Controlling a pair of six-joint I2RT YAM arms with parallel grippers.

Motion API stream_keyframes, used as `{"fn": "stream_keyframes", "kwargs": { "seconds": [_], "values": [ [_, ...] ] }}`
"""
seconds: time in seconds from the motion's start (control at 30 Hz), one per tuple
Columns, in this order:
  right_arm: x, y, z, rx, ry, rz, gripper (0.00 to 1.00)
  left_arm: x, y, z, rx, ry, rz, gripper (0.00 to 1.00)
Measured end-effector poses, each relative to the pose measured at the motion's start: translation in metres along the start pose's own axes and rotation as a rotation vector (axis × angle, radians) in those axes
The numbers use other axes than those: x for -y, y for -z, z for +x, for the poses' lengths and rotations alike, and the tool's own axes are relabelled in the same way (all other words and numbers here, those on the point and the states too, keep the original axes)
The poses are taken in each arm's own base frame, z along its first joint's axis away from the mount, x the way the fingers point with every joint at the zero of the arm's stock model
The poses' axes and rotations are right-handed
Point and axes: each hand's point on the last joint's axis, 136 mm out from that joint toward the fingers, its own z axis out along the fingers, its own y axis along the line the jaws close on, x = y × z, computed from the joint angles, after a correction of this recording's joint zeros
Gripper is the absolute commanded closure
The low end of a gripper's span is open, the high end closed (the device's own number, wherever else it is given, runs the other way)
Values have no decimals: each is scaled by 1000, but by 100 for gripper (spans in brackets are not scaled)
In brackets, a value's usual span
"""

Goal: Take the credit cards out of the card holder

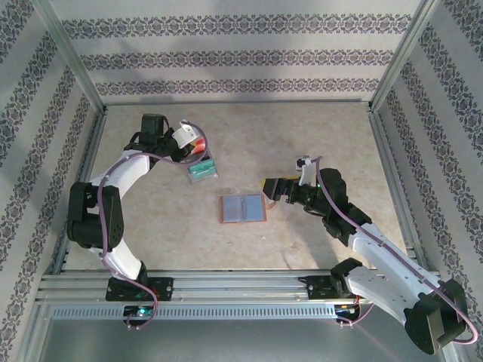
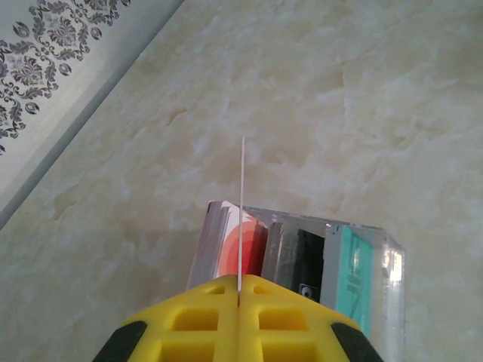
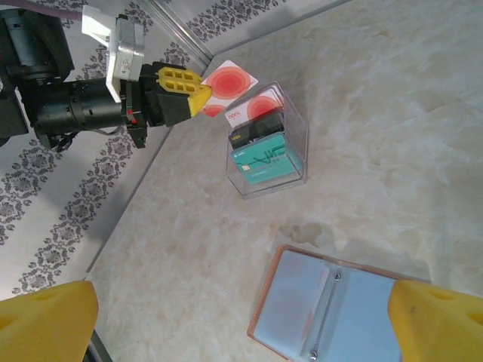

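The card holder [image 1: 243, 207] lies open and flat at the table's middle, orange-brown rim around grey-blue pockets [image 3: 332, 313]. My left gripper [image 1: 196, 142] is shut on a credit card [image 3: 226, 81], red circles on white, which the left wrist view shows edge-on as a thin white line [image 2: 241, 196] between the yellow jaws [image 2: 240, 283]. It hangs just above a clear plastic box [image 1: 202, 170] holding red, black and teal cards [image 2: 302, 260]. My right gripper [image 1: 269, 190] stands open beside the holder's right edge, its yellow fingers [image 3: 45, 324] wide apart over it.
Metal frame rails [image 1: 83, 143] and patterned walls [image 1: 226, 56] enclose the beige tabletop. The clear box [image 3: 268, 143] sits left of centre, a little behind the card holder.
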Motion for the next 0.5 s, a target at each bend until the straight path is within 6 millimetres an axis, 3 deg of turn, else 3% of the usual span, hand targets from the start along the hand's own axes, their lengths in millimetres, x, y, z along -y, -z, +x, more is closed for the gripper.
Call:
{"fn": "stream_keyframes", "kwargs": {
  "seconds": [0.5],
  "values": [
    [17, -9, 6, -26, -24, 53, 2, 9, -9, 9, 2, -36, 81, 100]
  ]
}}
